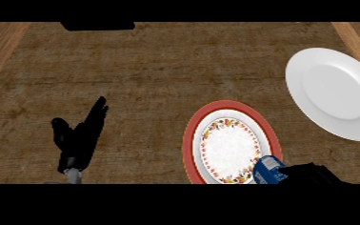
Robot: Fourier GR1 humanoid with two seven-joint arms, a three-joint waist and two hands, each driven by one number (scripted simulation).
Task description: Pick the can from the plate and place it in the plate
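A blue can (pixel 266 169) shows at the lower right edge of a red-rimmed plate with a flowered border (pixel 211 119). My right hand (pixel 309 173) comes in from the lower right corner with its fingers curled against the can's right side, hiding part of it. A plain white plate (pixel 330 93) lies at the right edge of the counter, farther back. My left hand (pixel 81 136) rests at the lower left, fingers straight and pointing up, holding nothing.
A dark object (pixel 97 25) sits at the far edge, upper left. Lighter wooden strips (pixel 10 35) border the dark counter top at both upper corners.
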